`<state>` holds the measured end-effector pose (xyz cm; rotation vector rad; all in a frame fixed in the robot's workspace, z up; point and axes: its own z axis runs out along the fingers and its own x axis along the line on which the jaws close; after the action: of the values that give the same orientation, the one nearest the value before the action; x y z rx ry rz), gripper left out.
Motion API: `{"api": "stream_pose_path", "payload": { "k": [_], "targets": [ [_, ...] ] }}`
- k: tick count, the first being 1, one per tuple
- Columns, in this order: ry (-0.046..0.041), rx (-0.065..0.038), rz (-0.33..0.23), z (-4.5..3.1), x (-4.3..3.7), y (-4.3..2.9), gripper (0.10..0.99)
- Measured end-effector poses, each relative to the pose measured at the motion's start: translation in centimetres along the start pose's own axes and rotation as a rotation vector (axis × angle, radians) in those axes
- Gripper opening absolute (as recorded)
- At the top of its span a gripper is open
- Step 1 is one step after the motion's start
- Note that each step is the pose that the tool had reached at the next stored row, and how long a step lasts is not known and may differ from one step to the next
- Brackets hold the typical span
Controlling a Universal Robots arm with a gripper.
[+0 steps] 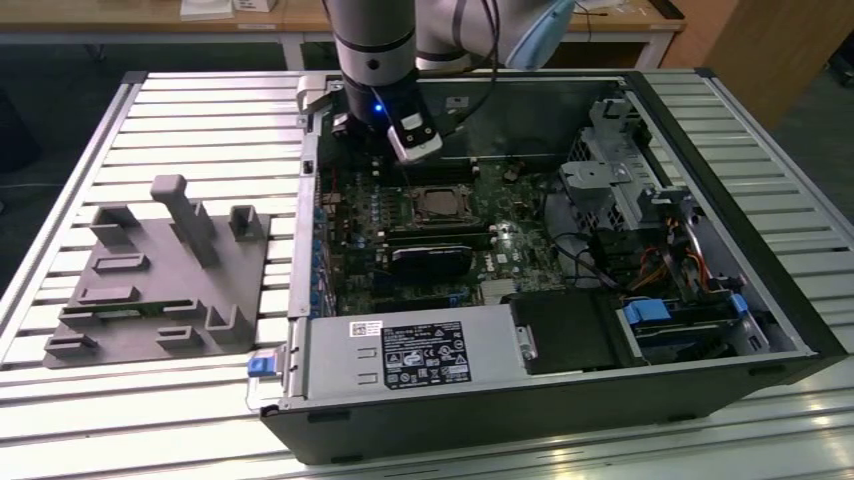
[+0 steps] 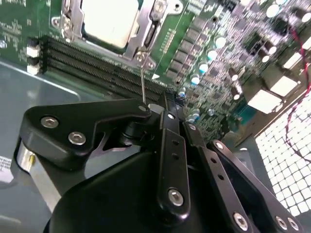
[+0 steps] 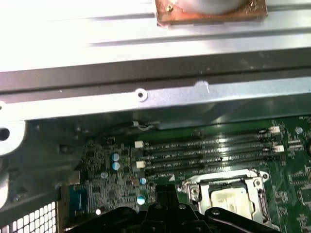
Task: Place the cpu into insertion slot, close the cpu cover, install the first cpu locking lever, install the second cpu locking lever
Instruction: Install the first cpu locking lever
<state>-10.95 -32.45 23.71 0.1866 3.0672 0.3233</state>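
**Chip sitting in its socket, gripper hanging clenched beside it**

In the exterior view, a grey plastic holder (image 1: 158, 268) is lying on the slatted table (image 1: 54, 140) at nine o'clock. It is sitting just beside the open computer case (image 1: 747, 240), which is taking up the middle and the three o'clock side.

Inside the case a green circuit board (image 1: 354, 215) is lying flat. Near the board's middle the socket (image 1: 415, 206) is holding the chip (image 1: 437, 203), pale face up. In both wrist views the cover plate (image 2: 144, 29) is lying flat around the chip.

The arm (image 1: 374, 40) is hanging in from twelve o'clock. The gripper (image 2: 164, 104) is hovering over the board at about ten o'clock from the socket, its fingers (image 2: 170, 145) drawn together. A thin wire lever (image 2: 142, 80) is standing up from the cover plate's corner to the fingertips; whether they are pinching it cannot be told.

Long black memory slots (image 3: 204, 154) are lying just beside the socket. A black card (image 1: 434, 262) is sitting at its six o'clock. A labelled metal box (image 1: 400, 355) is filling the case's six o'clock edge. A silver drive cage (image 1: 607, 180) and orange cables (image 1: 657, 268) are crowding the three o'clock side.
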Motion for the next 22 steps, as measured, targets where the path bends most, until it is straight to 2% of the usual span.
{"api": "stream_pose_path", "payload": {
  "k": [1,10,14,16,22],
  "targets": [
    [0.0005,-0.005,0.0,0.0,0.02,0.0,0.106],
    [0.0018,-0.016,0.001,-0.36,0.01,0.07,0.106],
    [0.0039,-0.034,0.002,-0.46,0.0,0.09,0.106],
    [0.0054,-0.047,0.003,-0.48,0.0,0.1,0.106],
    [0.0055,-0.048,0.003,-0.48,-0.11,0.11,0.106]
  ]
}}
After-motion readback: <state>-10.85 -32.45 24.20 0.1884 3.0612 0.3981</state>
